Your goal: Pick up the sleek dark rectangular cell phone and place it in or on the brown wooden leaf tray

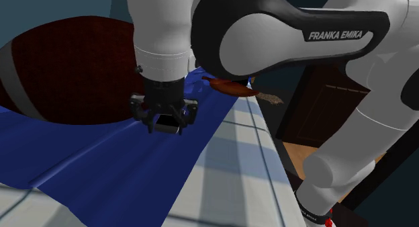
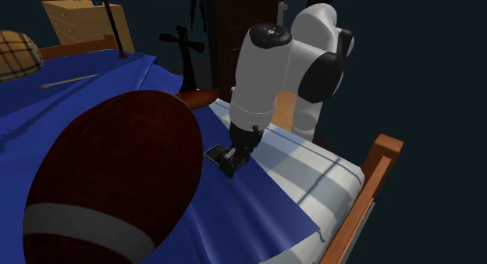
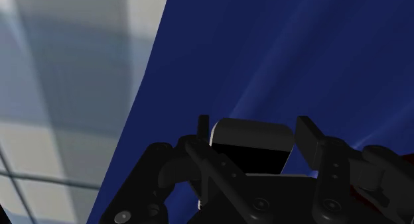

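A dark rectangular cell phone with a pale edge sits between my black fingers, which clasp its two sides. My gripper hangs just over the blue blanket, next to the blanket's edge, with the phone in it. From the second exterior view the gripper holds the phone level, close above the cloth. The brown leaf tray lies beyond the gripper at the bed's edge, partly behind my arm, its stem pointing to the shoulder view's right. The tray shows past the big ball.
A huge dark red football with a grey band lies on the blanket close beside the gripper. A pale checked sheet covers the bed's side. A wooden bed frame borders it. A plaid cushion and a wooden chest of drawers stand far off.
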Controlling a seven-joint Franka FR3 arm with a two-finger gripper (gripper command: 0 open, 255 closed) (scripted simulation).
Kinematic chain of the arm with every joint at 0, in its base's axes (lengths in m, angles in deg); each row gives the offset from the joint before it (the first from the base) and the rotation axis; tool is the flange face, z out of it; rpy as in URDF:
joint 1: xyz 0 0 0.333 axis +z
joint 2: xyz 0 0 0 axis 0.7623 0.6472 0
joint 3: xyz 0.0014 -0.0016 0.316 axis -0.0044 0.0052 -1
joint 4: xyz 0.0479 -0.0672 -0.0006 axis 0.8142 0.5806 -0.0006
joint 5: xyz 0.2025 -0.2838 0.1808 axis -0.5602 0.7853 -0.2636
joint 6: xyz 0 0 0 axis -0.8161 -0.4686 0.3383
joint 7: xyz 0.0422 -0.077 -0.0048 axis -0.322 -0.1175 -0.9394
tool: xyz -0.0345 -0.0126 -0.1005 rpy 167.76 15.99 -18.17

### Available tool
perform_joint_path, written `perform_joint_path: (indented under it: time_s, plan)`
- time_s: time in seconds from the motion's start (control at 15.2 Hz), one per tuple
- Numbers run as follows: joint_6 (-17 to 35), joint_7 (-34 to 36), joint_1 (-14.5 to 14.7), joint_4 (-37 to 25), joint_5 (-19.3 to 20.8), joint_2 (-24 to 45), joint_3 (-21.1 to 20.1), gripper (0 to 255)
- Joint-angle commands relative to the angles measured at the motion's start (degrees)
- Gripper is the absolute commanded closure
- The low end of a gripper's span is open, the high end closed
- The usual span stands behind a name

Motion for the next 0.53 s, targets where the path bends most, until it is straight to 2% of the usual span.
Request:
perform_joint_path:
  time_s: [0.0, 0.26, 0.46]
  plan:
    - [-1.71, 0.86, 0.02, -1.79, 1.48, 1.49, -0.96, 255]
    - [-5.66, 2.90, 1.30, -5.85, 5.13, 5.32, -2.39, 255]
    - [-8.86, 4.46, 4.01, -9.17, 8.07, 8.38, -2.16, 255]
